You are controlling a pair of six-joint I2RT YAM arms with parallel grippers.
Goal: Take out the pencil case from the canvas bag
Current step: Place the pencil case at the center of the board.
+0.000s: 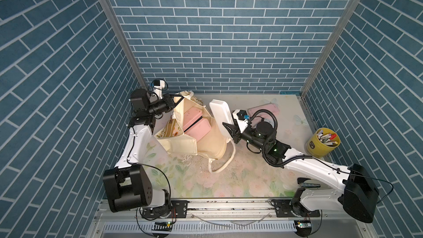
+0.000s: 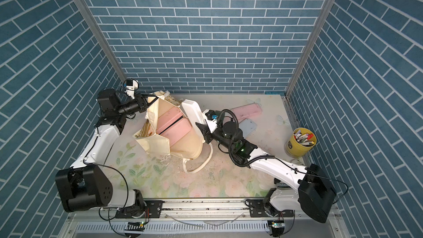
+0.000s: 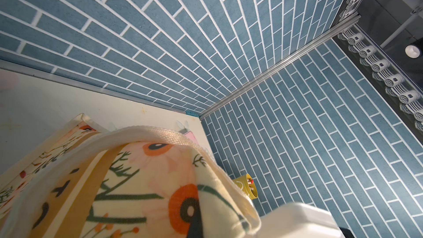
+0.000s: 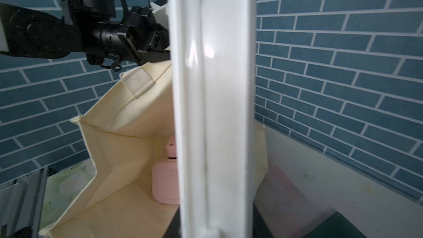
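The cream canvas bag [image 1: 180,144] [image 2: 158,144] lies open at the left of the table, its printed side [image 3: 137,179] facing away from its mouth. My left gripper [image 1: 179,99] [image 2: 153,100] is shut on the bag's upper rim by a strap and holds the mouth up. My right gripper [image 1: 229,127] [image 2: 201,128] is shut on the lower end of a white pencil case [image 1: 219,113] [image 2: 191,113] [image 4: 212,111]. The case stands upright above the bag's right edge, outside the mouth. Pink pencil cases [image 1: 195,124] [image 2: 172,123] [image 4: 166,184] lie inside the bag.
A yellow pen cup [image 1: 322,144] [image 2: 301,143] [image 3: 246,186] stands at the right edge. A pink case [image 1: 265,109] [image 2: 248,111] and a pale blue one [image 2: 249,128] lie at the back right under my right arm. One bag strap [image 1: 225,163] loops onto the table.
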